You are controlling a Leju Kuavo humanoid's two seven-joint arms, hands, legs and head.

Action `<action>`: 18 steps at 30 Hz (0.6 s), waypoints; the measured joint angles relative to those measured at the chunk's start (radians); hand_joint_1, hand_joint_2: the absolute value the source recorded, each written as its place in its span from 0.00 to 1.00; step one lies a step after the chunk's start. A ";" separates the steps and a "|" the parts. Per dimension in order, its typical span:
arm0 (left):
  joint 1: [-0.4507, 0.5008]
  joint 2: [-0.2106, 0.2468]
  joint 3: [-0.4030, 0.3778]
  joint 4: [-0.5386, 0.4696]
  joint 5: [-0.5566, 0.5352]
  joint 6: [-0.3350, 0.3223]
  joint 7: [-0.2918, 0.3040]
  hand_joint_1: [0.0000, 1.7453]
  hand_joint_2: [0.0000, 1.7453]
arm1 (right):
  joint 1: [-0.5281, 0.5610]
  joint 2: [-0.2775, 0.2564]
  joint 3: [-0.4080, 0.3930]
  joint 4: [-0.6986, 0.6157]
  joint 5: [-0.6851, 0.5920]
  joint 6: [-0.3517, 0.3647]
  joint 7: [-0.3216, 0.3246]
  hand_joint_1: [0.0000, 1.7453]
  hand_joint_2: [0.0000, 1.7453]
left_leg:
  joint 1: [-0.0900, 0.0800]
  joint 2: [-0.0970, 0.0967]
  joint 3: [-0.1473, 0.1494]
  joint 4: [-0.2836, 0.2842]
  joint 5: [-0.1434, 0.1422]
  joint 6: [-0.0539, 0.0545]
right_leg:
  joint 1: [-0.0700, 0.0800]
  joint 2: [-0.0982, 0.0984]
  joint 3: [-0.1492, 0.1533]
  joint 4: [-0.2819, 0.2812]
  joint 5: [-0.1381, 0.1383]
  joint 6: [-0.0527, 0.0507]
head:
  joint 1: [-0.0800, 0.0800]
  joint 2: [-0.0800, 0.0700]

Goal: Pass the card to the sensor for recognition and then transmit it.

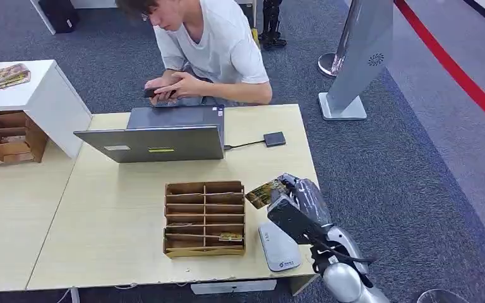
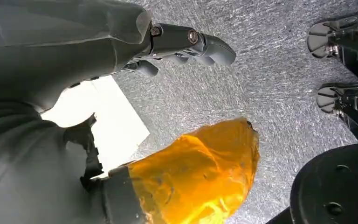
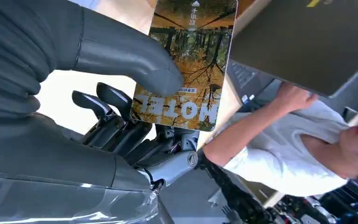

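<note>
Head view: right hand (image 1: 293,201) holds card (image 1: 265,193) near table edge (image 1: 309,158).

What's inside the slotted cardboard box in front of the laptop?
The cardboard box holds rows of slots; one card lies in the nearest row on the right. The dividers hide the depths of the other slots, so more cards cannot be ruled out.

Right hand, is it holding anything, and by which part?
The right hand holds a hotel card, its thumb pressed on the printed face near the end bearing the word HOTEL.
</note>
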 joint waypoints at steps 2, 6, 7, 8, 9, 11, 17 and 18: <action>0.002 0.000 0.001 0.001 0.003 0.000 0.000 0.00 0.00 | 0.000 -0.003 0.001 -0.013 0.002 -0.005 -0.002 1.00 1.00 | 0.000 0.000 0.000 0.000 0.000 0.000 | 0.000 0.000 0.000 0.000 0.000 0.000 | 0.000 0.000; 0.005 0.000 0.004 0.001 0.009 -0.001 -0.003 0.00 0.00 | 0.002 -0.011 0.005 -0.045 0.013 -0.031 -0.020 1.00 1.00 | 0.000 0.000 0.000 0.000 0.000 0.000 | 0.000 0.000 0.000 0.000 0.000 0.000 | 0.000 0.000; 0.007 0.000 0.007 0.001 0.010 -0.002 -0.005 0.00 0.00 | 0.003 -0.014 0.005 -0.057 0.014 -0.034 -0.024 1.00 1.00 | 0.000 0.000 0.000 0.000 0.000 0.000 | 0.000 0.000 0.000 0.000 0.000 0.000 | 0.000 0.000; 0.008 0.000 0.011 0.001 0.012 -0.002 -0.005 0.00 0.00 | 0.003 -0.016 0.006 -0.068 0.016 -0.040 -0.030 1.00 1.00 | 0.000 0.000 0.000 0.000 0.000 0.000 | 0.000 0.000 0.000 0.000 0.000 0.000 | 0.000 0.000; 0.010 0.000 0.013 0.001 0.012 -0.002 -0.007 0.00 0.00 | 0.004 -0.019 0.006 -0.080 0.018 -0.047 -0.035 1.00 1.00 | 0.000 0.000 0.000 0.000 0.000 0.000 | 0.000 0.000 0.000 0.000 0.000 0.000 | 0.000 0.000; 0.012 0.000 0.014 0.001 0.014 -0.002 -0.009 0.00 0.00 | 0.004 -0.022 0.006 -0.094 0.019 -0.053 -0.041 1.00 1.00 | 0.000 0.000 0.000 0.000 0.000 0.000 | 0.000 0.000 0.000 0.000 0.000 0.000 | 0.000 0.000; 0.012 0.000 0.014 0.001 0.014 -0.002 -0.009 0.00 0.00 | 0.004 -0.022 0.006 -0.094 0.019 -0.053 -0.041 1.00 1.00 | 0.000 0.000 0.000 0.000 0.000 0.000 | 0.000 0.000 0.000 0.000 0.000 0.000 | 0.000 0.000; 0.012 0.000 0.014 0.001 0.014 -0.002 -0.009 0.00 0.00 | 0.004 -0.022 0.006 -0.094 0.019 -0.053 -0.041 1.00 1.00 | 0.000 0.000 0.000 0.000 0.000 0.000 | 0.000 0.000 0.000 0.000 0.000 0.000 | 0.000 0.000</action>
